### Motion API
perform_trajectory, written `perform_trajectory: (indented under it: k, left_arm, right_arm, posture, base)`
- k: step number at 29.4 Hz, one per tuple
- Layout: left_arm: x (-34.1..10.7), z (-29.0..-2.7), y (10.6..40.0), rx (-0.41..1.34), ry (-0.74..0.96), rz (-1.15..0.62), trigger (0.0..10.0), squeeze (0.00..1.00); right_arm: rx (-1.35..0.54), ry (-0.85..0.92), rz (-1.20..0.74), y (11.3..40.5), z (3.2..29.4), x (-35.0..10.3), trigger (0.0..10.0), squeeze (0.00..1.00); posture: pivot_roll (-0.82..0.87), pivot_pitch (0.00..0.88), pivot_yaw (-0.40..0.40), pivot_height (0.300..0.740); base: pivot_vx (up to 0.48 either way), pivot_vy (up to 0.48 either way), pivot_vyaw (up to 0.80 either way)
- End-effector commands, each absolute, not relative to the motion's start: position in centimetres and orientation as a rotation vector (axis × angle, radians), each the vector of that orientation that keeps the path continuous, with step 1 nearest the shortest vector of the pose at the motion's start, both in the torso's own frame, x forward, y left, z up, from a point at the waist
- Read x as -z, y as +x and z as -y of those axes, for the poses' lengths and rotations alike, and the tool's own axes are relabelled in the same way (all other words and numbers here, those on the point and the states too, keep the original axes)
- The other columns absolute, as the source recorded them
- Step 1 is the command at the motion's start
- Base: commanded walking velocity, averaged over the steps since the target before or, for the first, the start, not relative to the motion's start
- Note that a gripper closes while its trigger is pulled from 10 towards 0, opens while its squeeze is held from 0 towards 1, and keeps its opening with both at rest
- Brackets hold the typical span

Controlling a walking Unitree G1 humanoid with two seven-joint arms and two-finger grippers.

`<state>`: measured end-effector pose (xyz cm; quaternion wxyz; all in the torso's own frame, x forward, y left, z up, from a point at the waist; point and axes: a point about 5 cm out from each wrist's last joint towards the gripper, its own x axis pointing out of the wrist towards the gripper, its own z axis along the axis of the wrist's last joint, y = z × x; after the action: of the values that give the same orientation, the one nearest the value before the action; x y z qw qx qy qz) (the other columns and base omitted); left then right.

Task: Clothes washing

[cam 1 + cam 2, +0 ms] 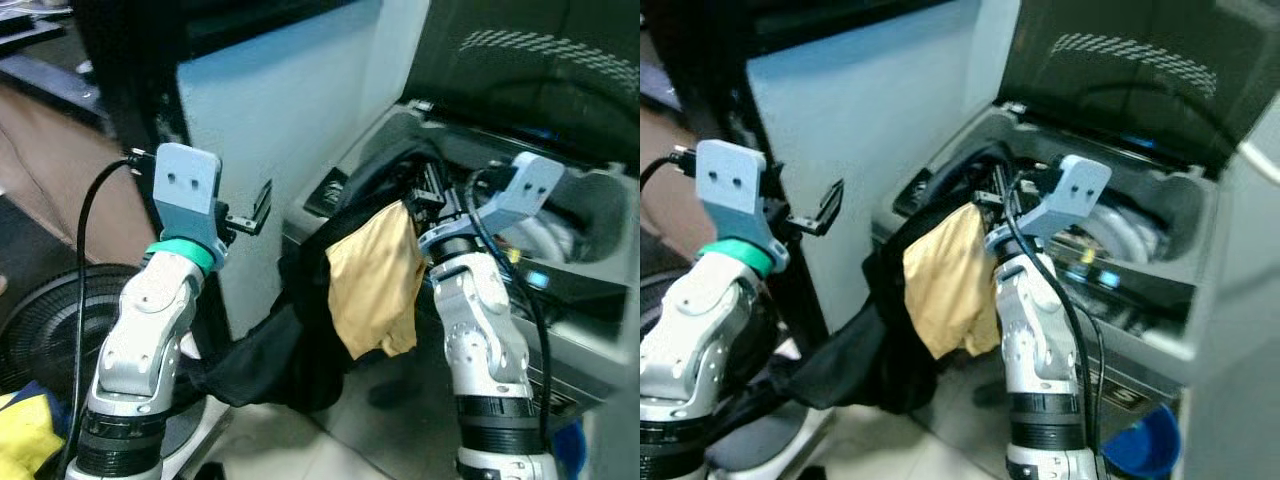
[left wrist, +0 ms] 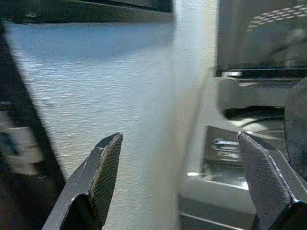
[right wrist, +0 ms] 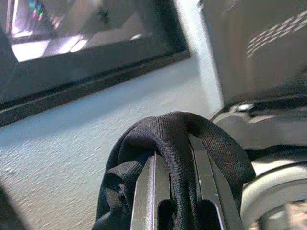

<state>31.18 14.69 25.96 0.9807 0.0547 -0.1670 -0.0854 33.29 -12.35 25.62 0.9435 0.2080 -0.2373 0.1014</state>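
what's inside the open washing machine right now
A pale grey drum rim shows inside the washing machine. The right gripper holds black clothing over the front edge; deeper contents are hidden.

Left gripper (image 2: 180, 179) open, right gripper (image 3: 175, 191) seemingly clamped.

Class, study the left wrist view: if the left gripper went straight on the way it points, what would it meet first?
Probably the pale textured wall beside the open top-loading washing machine; the left gripper is open, and depth is unclear.

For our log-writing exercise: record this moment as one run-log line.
right end effector: shut on black garment, at washer opening | yellow cloth: hanging alongside | left end effector: open, empty
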Motion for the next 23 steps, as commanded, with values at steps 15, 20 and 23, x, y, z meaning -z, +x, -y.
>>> perform_trajectory:
  k: [15, 20, 23]
  left_arm:
    - [-25.7, -14.7, 31.2, 0.170, 0.112, 0.319, 10.0, 0.00]
    - [-25.5, -14.6, 31.2, 0.172, 0.114, 0.313, 10.0, 0.00]
    - [-25.4, -14.5, 31.2, 0.173, 0.113, 0.311, 10.0, 0.00]
  right_arm:
    - [-0.240, 0.428, 0.575, 32.6, 12.0, -27.8, 10.0, 0.00]
    - [-0.316, 0.406, 0.631, 32.0, 11.1, -29.4, 10.0, 0.00]
    - [-0.382, 0.388, 0.658, 31.7, 10.1, -30.2, 10.0, 0.00]
  posture:
    - [0.17, 0.000, 0.016, 0.740]
    - [0.17, 0.000, 0.017, 0.740]
    - [0.17, 0.000, 0.017, 0.740]
  base:
    - [0.000, 0.000, -0.80]
    - [0.000, 0.000, -0.80]
    - [0.000, 0.000, -0.80]
